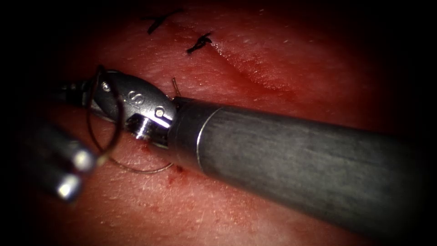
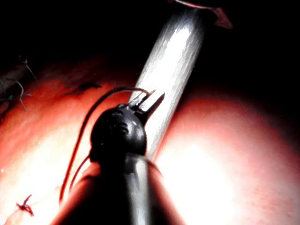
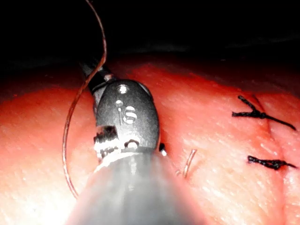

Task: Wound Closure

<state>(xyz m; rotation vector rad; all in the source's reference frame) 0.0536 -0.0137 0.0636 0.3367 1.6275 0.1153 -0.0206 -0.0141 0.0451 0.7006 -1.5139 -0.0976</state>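
Judging by the thread (image 1: 141,171) that is circling the right tool (image 1: 75,89) in one loop, left of the cut (image 1: 255,75), a knot seems to be forming, so the loop should be staying slack while the short thread end (image 1: 175,85), standing up from the tissue (image 1: 191,214) nearer the cut, is kept from slipping out. Whether the right tool or the left tool (image 1: 75,173), farther left of the cut, is gripping anything I cannot tell. I am counting two tools, one loop, one thread end and two dark stitches (image 1: 200,43) across the cut.
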